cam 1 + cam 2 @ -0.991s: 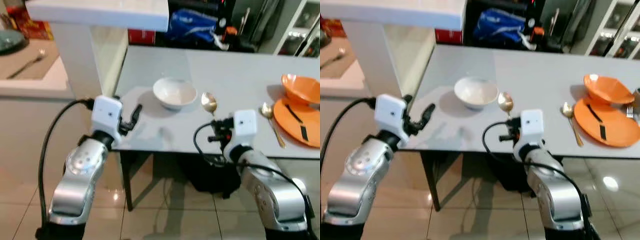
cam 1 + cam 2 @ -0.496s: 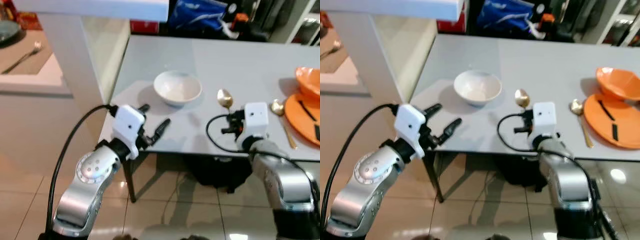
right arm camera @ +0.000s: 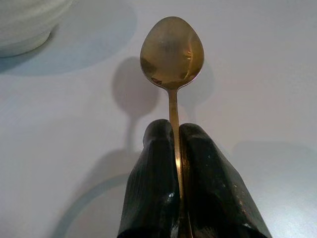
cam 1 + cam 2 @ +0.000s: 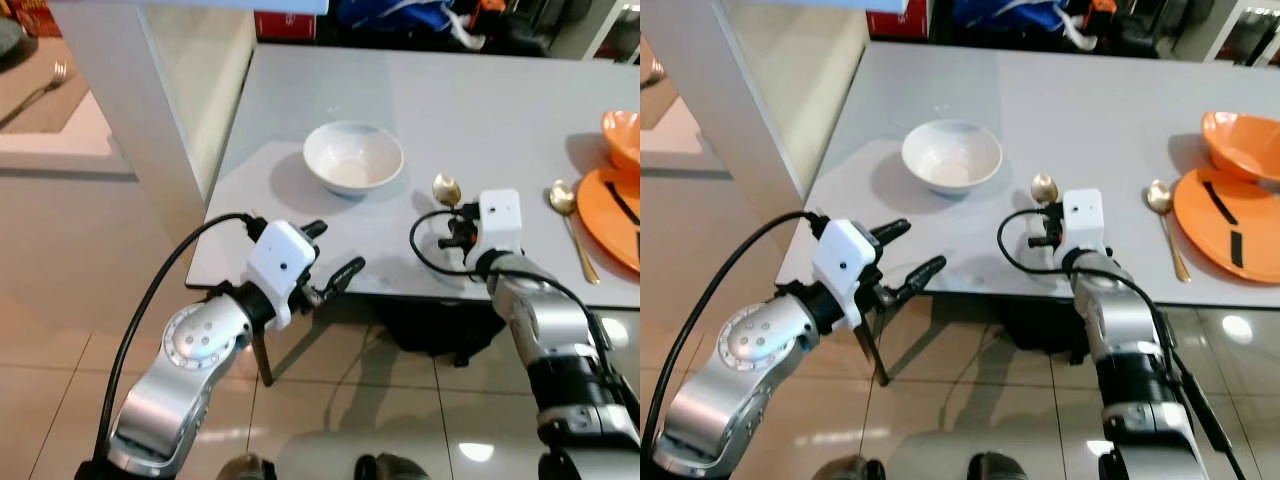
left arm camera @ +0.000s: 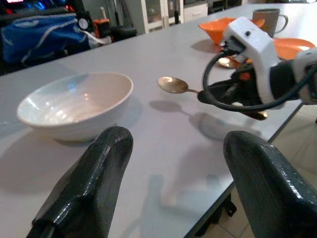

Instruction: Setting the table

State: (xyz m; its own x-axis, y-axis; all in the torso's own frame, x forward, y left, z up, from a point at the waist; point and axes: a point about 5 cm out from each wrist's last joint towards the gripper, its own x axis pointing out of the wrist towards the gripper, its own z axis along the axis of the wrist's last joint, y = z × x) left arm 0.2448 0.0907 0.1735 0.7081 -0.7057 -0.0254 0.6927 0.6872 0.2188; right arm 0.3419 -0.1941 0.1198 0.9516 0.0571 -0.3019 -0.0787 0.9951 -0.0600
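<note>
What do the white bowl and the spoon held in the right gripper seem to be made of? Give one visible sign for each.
Bowl: probably glazed ceramic, going by its glossy white surface with soft highlights. Spoon, clamped in the right gripper: polished gold-coloured metal, since its bowl mirrors its surroundings; whether plated or solid cannot be told.

orange plate (image 4: pixel 622 215) cut by edge, gold spoon (image 3: pixel 173 54) handle hidden between claw fingers

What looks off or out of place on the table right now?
Nothing stands out. The white bowl sits upright and empty, no spills show on the gray table, and the right gripper holds the gold spoon straight by its handle. The left gripper hovers open at the table's edge.
</note>
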